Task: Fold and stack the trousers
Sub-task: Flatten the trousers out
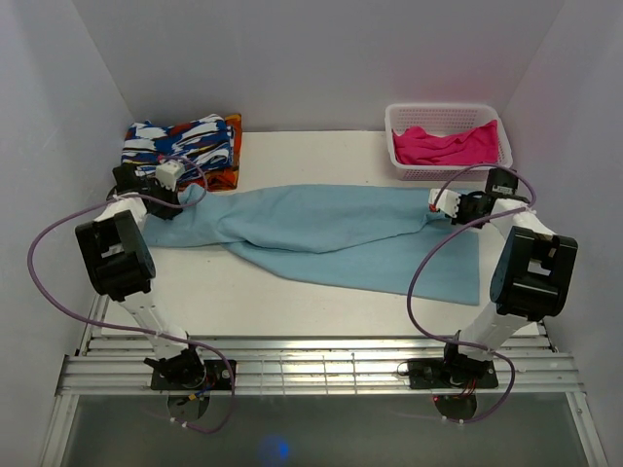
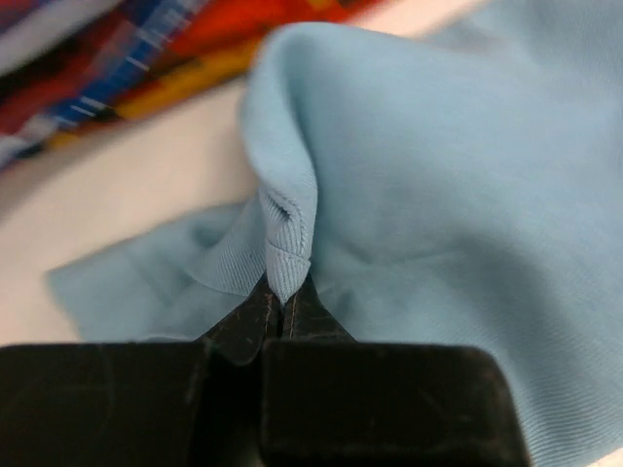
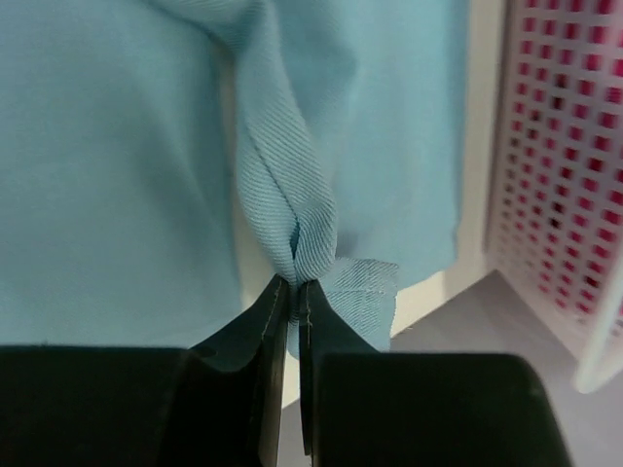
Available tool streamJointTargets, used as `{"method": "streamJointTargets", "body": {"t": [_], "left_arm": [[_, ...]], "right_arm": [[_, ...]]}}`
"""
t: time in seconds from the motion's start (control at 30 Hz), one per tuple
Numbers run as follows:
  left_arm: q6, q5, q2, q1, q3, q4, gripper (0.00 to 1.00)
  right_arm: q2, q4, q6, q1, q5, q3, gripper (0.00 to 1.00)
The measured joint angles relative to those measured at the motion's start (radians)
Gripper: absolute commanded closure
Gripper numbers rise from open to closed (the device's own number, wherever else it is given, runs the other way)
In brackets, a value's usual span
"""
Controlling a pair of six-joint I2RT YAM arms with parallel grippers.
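Top view gives you the layout; only the wrist views confirm the grips.

Table [image 1: 292,292]: white, walled in on three sides.

Trousers [image 1: 331,233]: spread flat across the middle of the table and running left to right. The narrower end is at the table's left side, the wide end at its right. You can see some creases, and one fold runs along the length. No wrist view shows the whole garment.

Basket [image 1: 393,136]: far-right corner of the table, with a pink garment [image 1: 448,146] inside. The right wrist view shows its mesh wall at the frame's right edge, pink behind the holes.

Patterned cloth [image 1: 180,146]: folded, in the far-left corner of the table. In the left wrist view it's just a blurred band along the top.

Left gripper [image 2: 283,304]: at the left end of the trousers. The top view can't tell you the finger state. The left wrist view does: fingers pressed together, pinching a raised ridge of the blue cloth, which stands up off the table there.

Right gripper [image 3: 295,288]: at the right end of the trousers, near the basket. The right wrist view shows the fingers closed on a bunched, twisted fold near the cloth's edge, with a small tab of fabric sticking out beside the tips.
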Motion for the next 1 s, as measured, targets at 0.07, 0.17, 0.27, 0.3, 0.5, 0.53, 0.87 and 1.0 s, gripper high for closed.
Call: {"method": "streamJointTargets", "body": {"t": [0.07,0.17,0.27,0.3,0.5,0.53,0.87,1.0], "left_arm": [[0.040,-0.011,-0.009,-0.014,-0.063,-0.006,1.00],[0.102,-0.023,-0.061,-0.014,-0.129,-0.032,1.00],[0.177,-0.042,-0.153,0.000,-0.194,-0.139,1.00],[0.200,-0.043,-0.179,0.009,-0.200,-0.201,1.00],[0.324,-0.024,-0.254,0.097,-0.182,-0.523,1.00],[0.341,-0.021,-0.267,0.113,-0.176,-0.566,1.00],[0.269,0.164,-0.309,0.209,0.212,-0.749,1.00],[0.148,0.207,-0.233,0.196,0.379,-0.634,1.00]], "right_arm": [[-0.003,-0.012,-0.012,0.001,0.019,-0.034,0.92],[-0.031,-0.030,-0.053,-0.005,0.052,-0.117,0.92],[-0.078,-0.060,-0.109,-0.023,0.075,-0.193,0.92],[-0.091,-0.072,-0.129,-0.036,0.081,-0.207,0.92],[-0.126,-0.125,-0.242,-0.192,0.089,-0.217,0.92],[-0.127,-0.138,-0.254,-0.216,0.089,-0.212,0.92],[-0.133,-0.256,-0.246,-0.296,-0.047,0.010,0.92],[-0.122,-0.219,-0.214,-0.269,-0.103,0.108,0.92]]}}
